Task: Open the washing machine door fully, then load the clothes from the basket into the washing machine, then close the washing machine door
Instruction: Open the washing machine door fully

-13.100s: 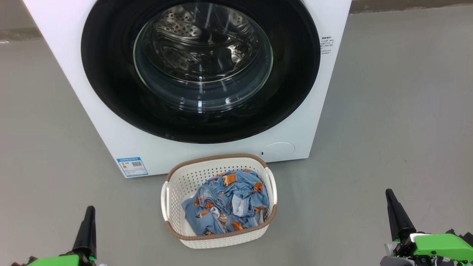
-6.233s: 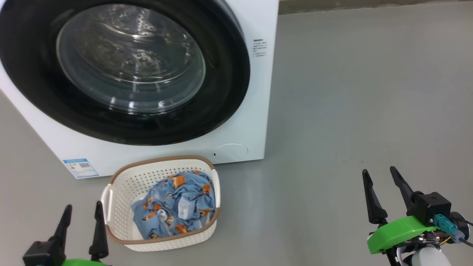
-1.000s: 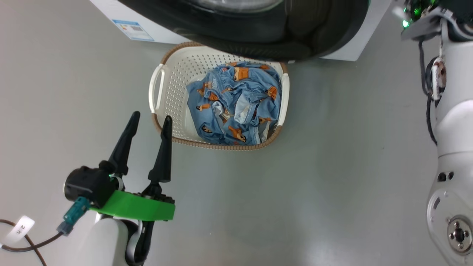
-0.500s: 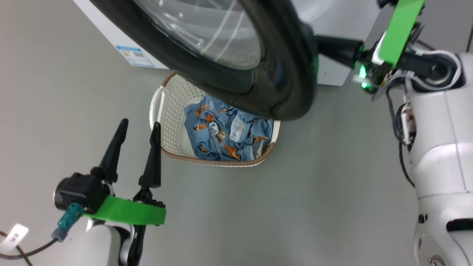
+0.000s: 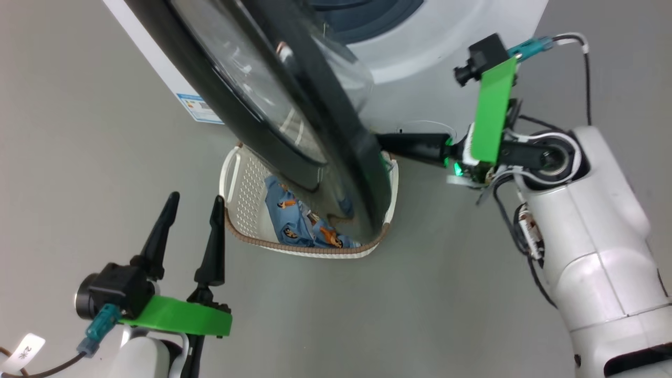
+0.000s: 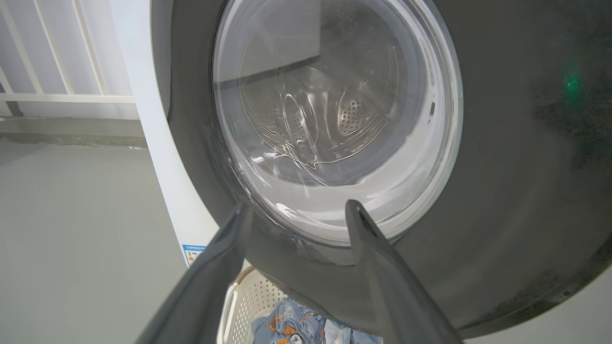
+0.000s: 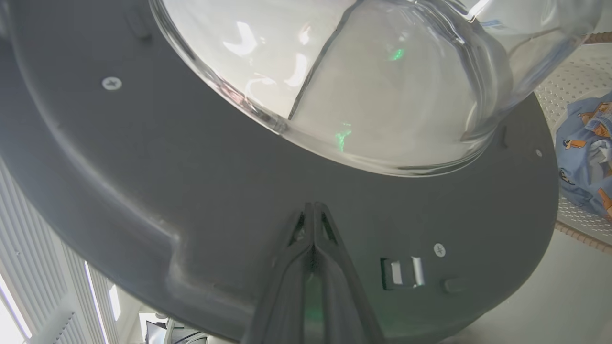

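Standing part-open, the washing machine door (image 5: pixel 294 121) hangs edge-on over the basket (image 5: pixel 233 173), which sits on the floor (image 5: pixel 367 315) at the foot of the washing machine (image 5: pixel 420 52). — Caption writer

Where are the arms? — Editor

The right gripper (image 5: pixel 386 142) has its jaws clenched together on nothing, their tips at the door's grey inner face below the glass bowl, apparently touching it near the latch. The left gripper (image 5: pixel 195 197) hovers just beside the basket's near left corner, jaws released wide and empty. — Caption writer

How would the door handle? — Editor

It looks rigid and fairly heavy, with a glossy outer ring that would likely slip under a pinch. Pushing on the inner plastic ring near the free edge, away from the hinge and clear of the glass, seems the sound choice. — Caption writer

And the clothes (image 5: pixel 294 220)? — Editor

Blue printed fabric heaped in the basket, partly hidden under the door. They are probably soft, light and limp: pinch a raised fold at the top of the heap, and expect trailing ends. The basket looks light and may slide. — Caption writer
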Controlling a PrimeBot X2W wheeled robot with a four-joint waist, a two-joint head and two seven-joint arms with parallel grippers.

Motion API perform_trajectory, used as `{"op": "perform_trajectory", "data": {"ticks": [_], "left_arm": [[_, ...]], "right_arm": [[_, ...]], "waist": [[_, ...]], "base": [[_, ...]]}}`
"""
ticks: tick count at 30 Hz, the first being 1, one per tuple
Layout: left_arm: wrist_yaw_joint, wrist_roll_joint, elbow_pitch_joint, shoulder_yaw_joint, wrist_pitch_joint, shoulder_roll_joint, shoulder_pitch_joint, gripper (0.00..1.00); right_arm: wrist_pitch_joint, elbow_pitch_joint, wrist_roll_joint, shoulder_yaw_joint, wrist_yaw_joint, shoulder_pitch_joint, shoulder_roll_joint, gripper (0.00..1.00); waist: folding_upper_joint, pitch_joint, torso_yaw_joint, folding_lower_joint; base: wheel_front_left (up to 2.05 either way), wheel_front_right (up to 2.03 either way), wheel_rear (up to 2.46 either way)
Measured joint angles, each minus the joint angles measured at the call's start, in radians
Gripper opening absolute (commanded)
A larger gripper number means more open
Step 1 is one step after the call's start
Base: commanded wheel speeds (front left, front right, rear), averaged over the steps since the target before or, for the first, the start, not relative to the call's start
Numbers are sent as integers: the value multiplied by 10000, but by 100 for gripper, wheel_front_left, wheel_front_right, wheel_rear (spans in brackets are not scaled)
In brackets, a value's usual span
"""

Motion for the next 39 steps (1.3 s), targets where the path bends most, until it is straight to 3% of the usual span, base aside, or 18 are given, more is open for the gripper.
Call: {"op": "perform_trajectory", "data": {"ticks": [23,33,39], "left_arm": [[0,119,165,-19,0,0,174,100],[0,293,253,401,0,2,524,100],[0,405,230,631,0,6,665,100]], "right_arm": [[-2744,178,3544,4903,0,136,-15,0],[-3620,180,4270,5089,0,193,-25,0],[-3981,-134,4424,4809,0,1063,-543,0]], "waist": [[0,-411,320,1],[0,-740,44,1],[0,-983,-315,0]], "base": [[0,0,0],[0,0,0],[0,0,0]]}}
